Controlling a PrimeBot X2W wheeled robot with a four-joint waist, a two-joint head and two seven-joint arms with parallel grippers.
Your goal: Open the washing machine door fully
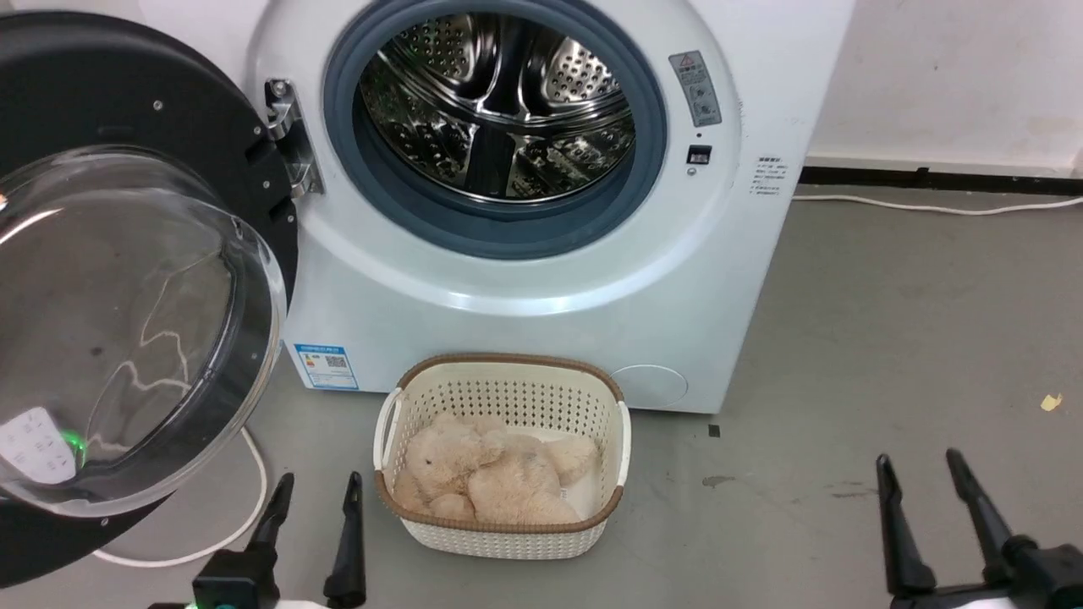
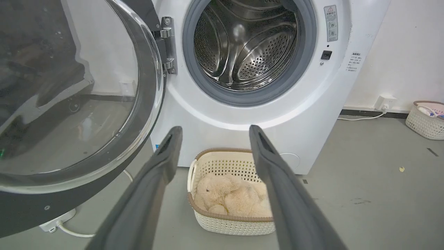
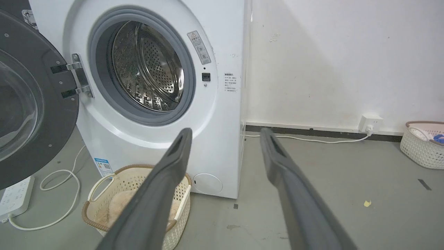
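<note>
Floor: grey concrete, scuffed, a few dark marks. White washing machine stands on it, against the wall. Cream perforated basket sits directly in front of the machine. White power strip and looped cable lie left of the machine. Yellow scrap lies well to its right. A second cream basket sits further right, by the wall.

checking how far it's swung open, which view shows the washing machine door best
Head view: the washing machine door shows its black disc, glass bowl and hinge, cut at the left edge. The left wrist view gives mostly the bowl up close; the right wrist view gives its hinge-side part.
</note>
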